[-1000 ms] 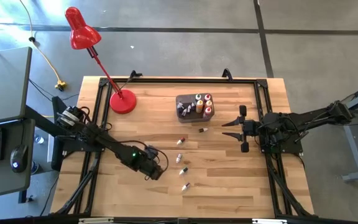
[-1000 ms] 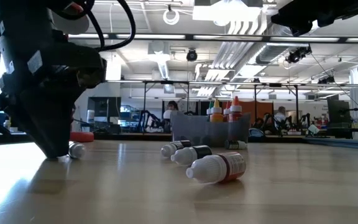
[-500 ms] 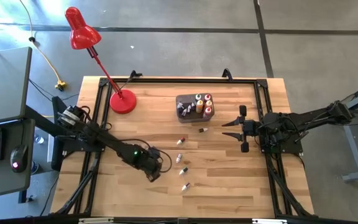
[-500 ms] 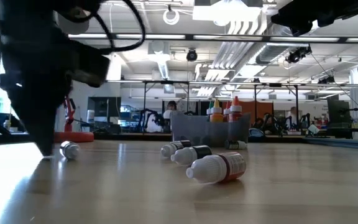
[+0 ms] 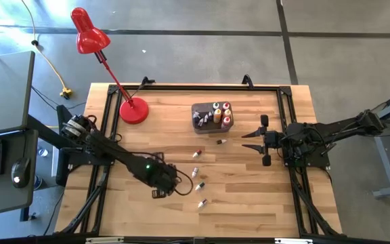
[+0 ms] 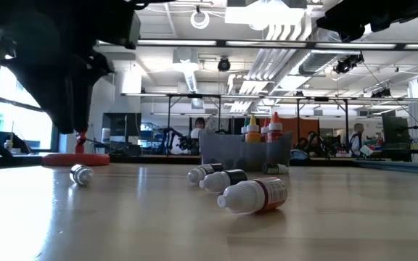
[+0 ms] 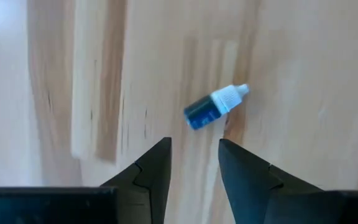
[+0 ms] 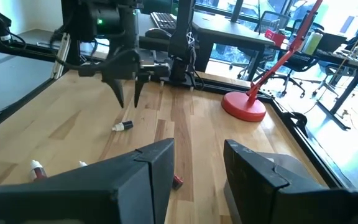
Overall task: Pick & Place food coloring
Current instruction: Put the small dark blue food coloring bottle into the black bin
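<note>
The left gripper [image 7: 194, 163] hangs above the wooden table [image 5: 249, 196] at its front left part, fingers pointing down with a narrow gap between them and nothing held. Just beyond its fingertips a small blue bottle [image 7: 215, 107] with a white pointed cap lies on its side on the bare wood, apart from both fingers. In the low view this bottle [image 6: 81, 174] rests alone on the table, with the dark gripper raised clear above it. Further toward the table's middle, four more food coloring bottles lie scattered on their sides: one with a red end [image 5: 196, 154], one near it [image 5: 193, 172], one just beside the left gripper [image 5: 199, 185] and one nearest the front edge [image 5: 201, 202]. A darker small bottle [image 5: 220, 142] lies near the dark grey tub [image 5: 200, 110], which holds several bottles standing upright, among them yellow and red ones. The right gripper [image 5: 248, 141] waits above the table's right side, close to that tub, its fingers parted and empty. A red desk lamp [image 5: 133, 110] stands on the table's back left area.
</note>
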